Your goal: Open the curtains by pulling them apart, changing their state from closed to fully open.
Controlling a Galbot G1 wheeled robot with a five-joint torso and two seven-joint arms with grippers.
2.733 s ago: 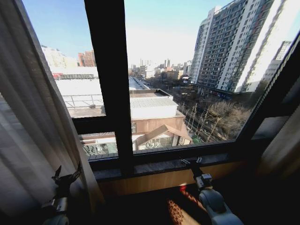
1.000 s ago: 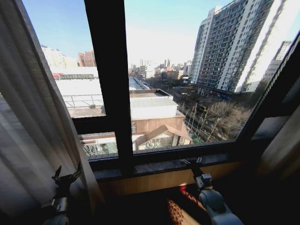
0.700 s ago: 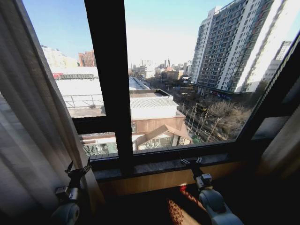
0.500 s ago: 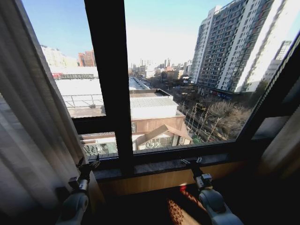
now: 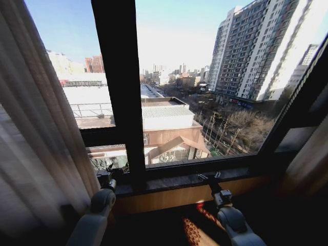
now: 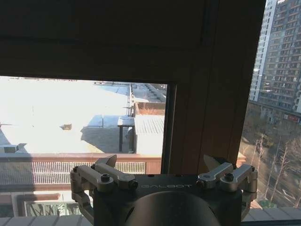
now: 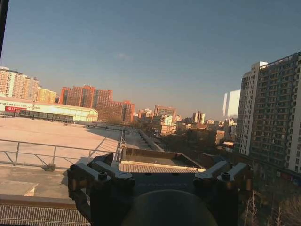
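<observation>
Left arm: rises from the lower edge of the head view, just beside the inner edge of the gathered curtain, and reaches toward the window sill.
Left gripper (image 5: 109, 175): sits at the sill at the foot of the dark central frame post; in the left wrist view (image 6: 163, 175) its jaws stand wide apart with nothing between them, facing the glass and the post.
Right arm: comes up from the lower right of the head view, over a patch of patterned red carpet (image 5: 197, 225).
Right gripper (image 5: 209, 177): sits at the sill, right of the central post; in the right wrist view (image 7: 160, 170) its jaws are spread wide and hold nothing, facing out through the pane.
Curtains (image 5: 36, 148): the sheer cream panel hangs bunched in vertical pleats along the left side of the window, still covering the left edge of the left pane; the left gripper is near its inner edge, and I cannot tell whether they touch.
Window sill (image 5: 169, 182): a dark ledge running across below the panes, both grippers at it.
Window frame (image 5: 119, 87): a dark upright post crossed by a dark horizontal bar splits the glass.
Outside: low roofs, then a tall apartment block (image 5: 256, 51) to the right under a clear sky.
</observation>
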